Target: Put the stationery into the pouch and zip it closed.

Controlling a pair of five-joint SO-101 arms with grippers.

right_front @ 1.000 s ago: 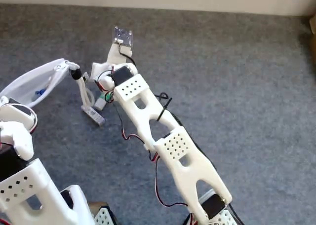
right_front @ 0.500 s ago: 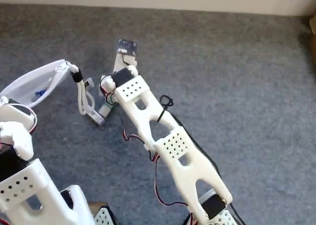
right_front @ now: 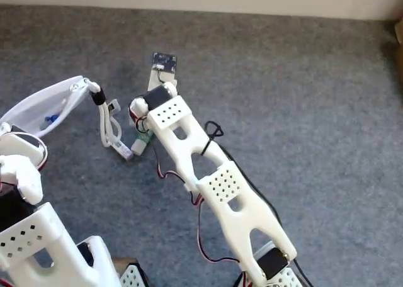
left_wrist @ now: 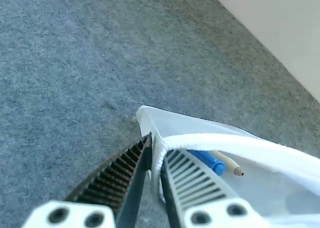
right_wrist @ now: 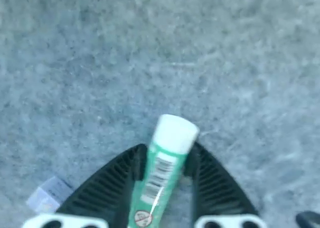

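Grey carpet (left_wrist: 75, 63); blue pen (left_wrist: 208, 162) inside pouch (left_wrist: 280, 185)

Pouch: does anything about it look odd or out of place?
Nothing spilled or damaged. The pouch gapes open, its rim pinched in the jaws of the left gripper, and its cord dangles toward the carpet.

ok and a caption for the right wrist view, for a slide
Right gripper closes around a green-and-white glue stick over grey carpet, a small pale block lying nearby.
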